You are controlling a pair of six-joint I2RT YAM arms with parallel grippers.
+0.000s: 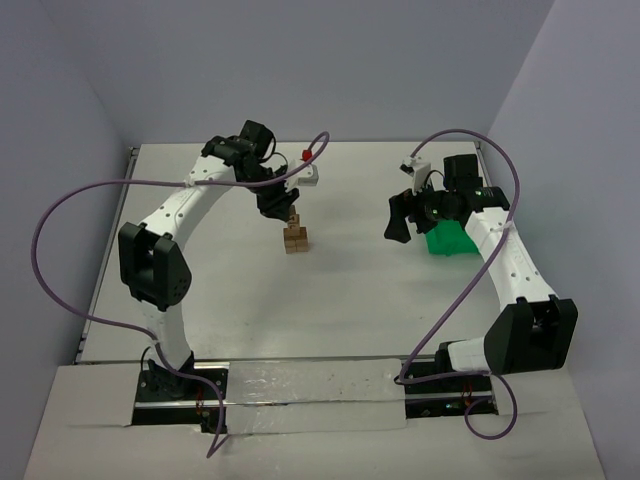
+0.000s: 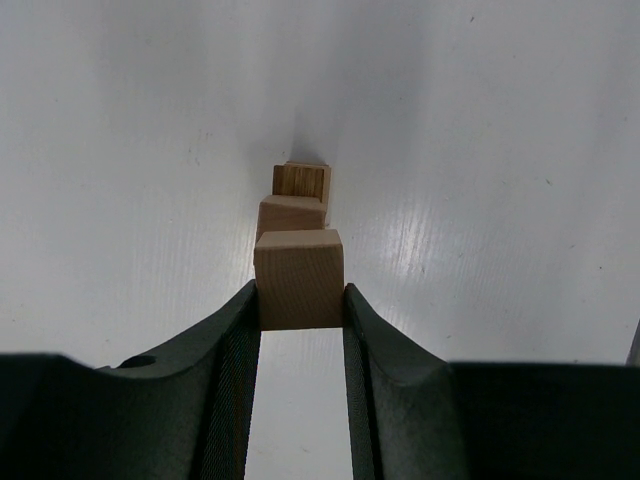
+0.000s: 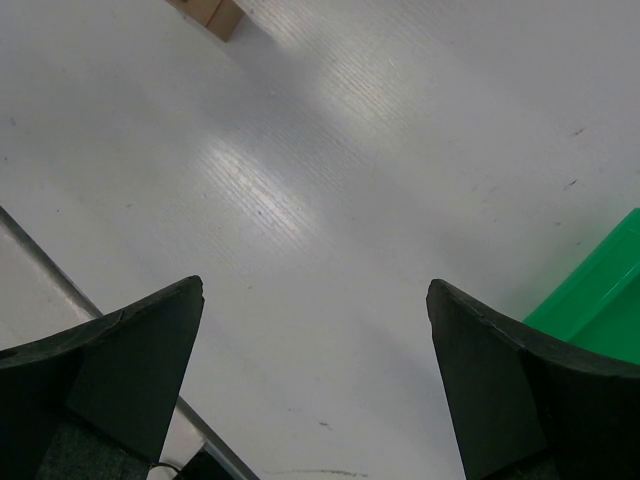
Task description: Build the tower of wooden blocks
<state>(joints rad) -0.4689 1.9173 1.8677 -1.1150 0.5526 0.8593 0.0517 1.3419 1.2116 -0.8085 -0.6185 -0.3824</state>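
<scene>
A small stack of light-brown wooden cubes (image 1: 296, 239) stands near the middle of the table. My left gripper (image 1: 285, 207) hovers just above it, shut on one more wooden cube (image 1: 293, 219). In the left wrist view that held cube (image 2: 298, 278) sits pinched between the dark fingertips of the left gripper (image 2: 300, 302). The stacked cubes (image 2: 291, 214) lie directly beyond it, the farthest one (image 2: 303, 181) showing a darker face. My right gripper (image 1: 400, 216) hangs open and empty off to the right. In the right wrist view the right gripper (image 3: 315, 290) is above bare table, and a cube (image 3: 213, 12) shows at the top edge.
A bright green bin (image 1: 447, 240) sits under the right arm and shows at the right edge in its wrist view (image 3: 598, 295). A small white and red fitting (image 1: 309, 172) is mounted on the left gripper. The white table (image 1: 350, 300) ends at a metal rail (image 3: 60, 285).
</scene>
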